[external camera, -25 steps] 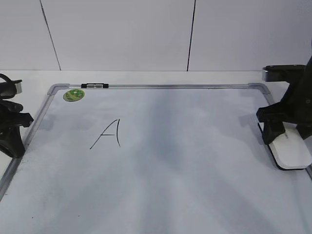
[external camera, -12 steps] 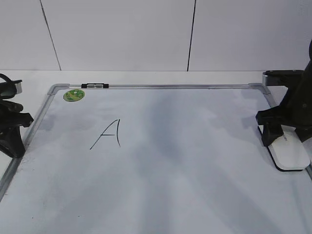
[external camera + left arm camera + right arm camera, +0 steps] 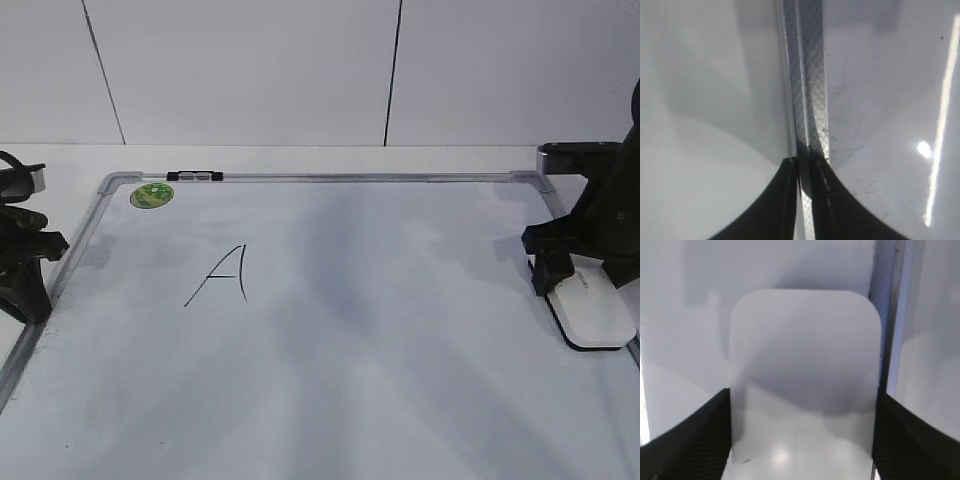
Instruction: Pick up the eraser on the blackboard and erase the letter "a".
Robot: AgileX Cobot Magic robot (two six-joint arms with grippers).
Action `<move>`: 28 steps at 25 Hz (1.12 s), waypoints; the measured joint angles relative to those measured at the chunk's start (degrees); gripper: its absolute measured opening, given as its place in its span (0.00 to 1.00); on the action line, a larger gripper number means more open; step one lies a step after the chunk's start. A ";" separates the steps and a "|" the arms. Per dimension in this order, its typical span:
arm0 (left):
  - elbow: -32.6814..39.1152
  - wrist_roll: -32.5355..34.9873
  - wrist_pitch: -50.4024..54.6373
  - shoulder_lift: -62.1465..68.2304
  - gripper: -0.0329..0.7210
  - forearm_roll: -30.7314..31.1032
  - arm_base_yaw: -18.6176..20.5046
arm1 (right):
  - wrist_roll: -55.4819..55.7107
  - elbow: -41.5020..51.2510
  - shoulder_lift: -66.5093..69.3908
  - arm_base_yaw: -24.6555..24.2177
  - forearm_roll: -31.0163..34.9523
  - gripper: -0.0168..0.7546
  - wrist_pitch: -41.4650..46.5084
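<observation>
The eraser [image 3: 597,315], a white rounded block with a black underside, lies on the blackboard [image 3: 400,340] at its right edge. My right gripper [image 3: 580,277] stands over the eraser's far end, and in the right wrist view its two black fingers [image 3: 802,440] press against both long sides of the eraser [image 3: 805,355]. My left gripper [image 3: 30,300] is shut and empty over the board's left frame rail [image 3: 807,100], fingertips [image 3: 804,161] nearly touching. An angular capital "A" [image 3: 222,275] is drawn on the board's left half. No lowercase "a" is in view.
A round green sticker [image 3: 152,195] and a small black-and-silver clip [image 3: 194,176] sit at the board's far left corner. The silver frame [image 3: 350,178] runs all round. A white tiled wall stands behind the table.
My right gripper has come down and shifted slightly left over the eraser, whose near end has swung a little inward from the board's edge. The left arm has not moved.
</observation>
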 joint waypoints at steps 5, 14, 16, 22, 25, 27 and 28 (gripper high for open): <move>0.00 0.00 0.00 0.00 0.12 0.00 0.00 | 0.00 -3.09 0.00 0.00 0.00 0.83 2.24; 0.00 0.00 0.00 0.00 0.12 0.00 0.00 | 0.00 -8.39 -1.03 0.00 0.00 0.81 12.70; 0.00 0.00 0.00 0.00 0.12 0.00 0.00 | 0.00 -8.39 -3.15 0.00 0.10 0.80 14.36; 0.00 0.22 0.00 0.00 0.16 0.10 0.00 | 0.00 -8.39 -11.68 0.00 0.10 0.79 18.63; 0.00 0.21 0.00 0.00 0.22 0.44 0.00 | 0.00 -8.39 -15.84 0.00 0.21 0.79 20.83; 0.00 0.29 -0.11 0.00 0.29 0.69 0.00 | 0.00 -7.98 -19.00 0.00 0.32 0.79 21.64; 0.00 0.29 -0.23 0.00 0.32 0.84 0.00 | 0.00 -7.38 -20.31 0.00 0.32 0.79 21.87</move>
